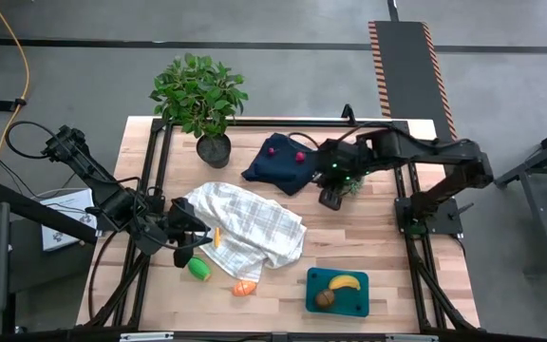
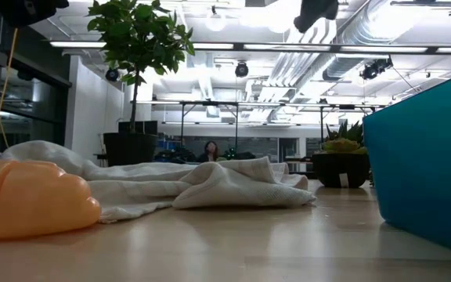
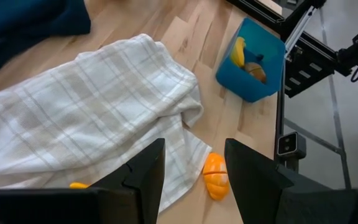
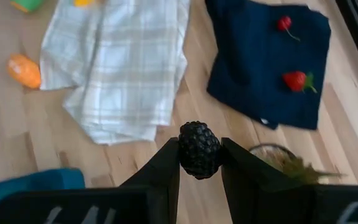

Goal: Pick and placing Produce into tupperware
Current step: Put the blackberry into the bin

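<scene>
High view shows the pale wooden slatted surface (image 1: 368,247), its near right holding the shallow teal-blue plastic tupperware (image 1: 337,292) with a yellow banana and brown round piece inside. Right claw (image 4: 199,163), far right near the dark navy cloth (image 1: 279,163), is clenched on a black bumpy berry (image 4: 199,149); being round, it may roll free in transit. Left claw (image 3: 193,163) hangs released over the checked white cloth (image 1: 250,225), an orange piece (image 3: 215,176) just beyond. Behind: ceiling lights, leafy plant
</scene>
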Available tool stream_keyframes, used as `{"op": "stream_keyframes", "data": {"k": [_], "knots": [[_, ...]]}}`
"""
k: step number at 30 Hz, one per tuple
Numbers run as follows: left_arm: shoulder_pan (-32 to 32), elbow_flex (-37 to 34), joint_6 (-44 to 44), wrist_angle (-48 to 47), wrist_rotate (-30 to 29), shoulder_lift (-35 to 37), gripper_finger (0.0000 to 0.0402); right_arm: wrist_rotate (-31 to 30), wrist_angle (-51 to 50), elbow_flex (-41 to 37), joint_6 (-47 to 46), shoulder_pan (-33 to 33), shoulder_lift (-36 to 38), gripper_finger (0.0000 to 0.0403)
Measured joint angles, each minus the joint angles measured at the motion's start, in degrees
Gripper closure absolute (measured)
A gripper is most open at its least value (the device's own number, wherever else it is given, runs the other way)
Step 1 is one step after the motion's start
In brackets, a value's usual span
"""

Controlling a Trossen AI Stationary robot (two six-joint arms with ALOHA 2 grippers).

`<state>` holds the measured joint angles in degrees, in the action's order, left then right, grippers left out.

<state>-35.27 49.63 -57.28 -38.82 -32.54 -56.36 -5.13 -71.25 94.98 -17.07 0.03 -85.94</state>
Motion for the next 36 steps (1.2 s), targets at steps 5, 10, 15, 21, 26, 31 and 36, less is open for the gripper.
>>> {"op": "stream_keyframes", "data": {"k": [5,10,15,21,26,31,36], "knots": [[0.0,0.0,-0.02,-0.01,-0.78,0.0,0.0245,-0.02,-4.63,0.0,-0.03,-0.7,1.94,0.0329],[0.01,0.0,-0.02,0.02,-1.58,0.02,0.0245,-0.88,-9.23,0.0,-1.49,-1.56,4.3,0.0329],[0.0,0.0,-0.02,-0.01,-1.59,0.02,0.0245,-0.91,-13.2,-0.24,-5.02,-1.92,7.54,0.0329],[0.0,0.0,-0.02,-0.01,-1.58,0.02,0.0245,-0.94,-15.63,-0.26,-11.44,-1.9,12.41,0.0329],[0.02,0.0,-0.02,-0.02,-1.47,0.02,0.0245,-1.01,-17.15,-0.26,-17.85,-1.42,15.36,0.0329],[0.02,0.0,-0.02,-0.03,-1.09,0.02,0.0245,-1.01,-18.82,-0.28,-22.83,2.0,15.92,0.0329],[0.01,0.0,0.27,-0.01,-0.95,0.02,0.0245,-2.29,-17.92,-2.01,-26.44,6.4,15.81,0.0329]]}}
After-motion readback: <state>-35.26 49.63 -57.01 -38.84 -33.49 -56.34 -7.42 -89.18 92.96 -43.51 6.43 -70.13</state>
